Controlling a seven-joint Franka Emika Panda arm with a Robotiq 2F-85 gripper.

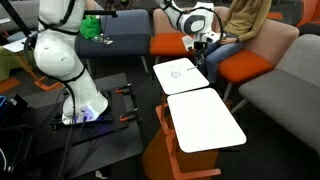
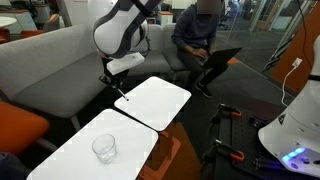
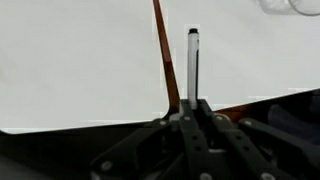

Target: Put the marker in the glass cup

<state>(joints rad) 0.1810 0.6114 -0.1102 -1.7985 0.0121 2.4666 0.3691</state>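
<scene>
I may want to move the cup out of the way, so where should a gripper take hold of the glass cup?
Probably by its wall just below the rim, coming from above: the glass cup stands upright on the white table, mouth up, round sides exposed, so jaws can straddle it.

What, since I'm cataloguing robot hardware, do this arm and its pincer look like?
The arm is glossy white, built of rounded, bulbous segments, with darker parts near the wrist. The pincer is black, with two slim fingers made of linked bars with round pivots. Markings are too small to make out.
</scene>
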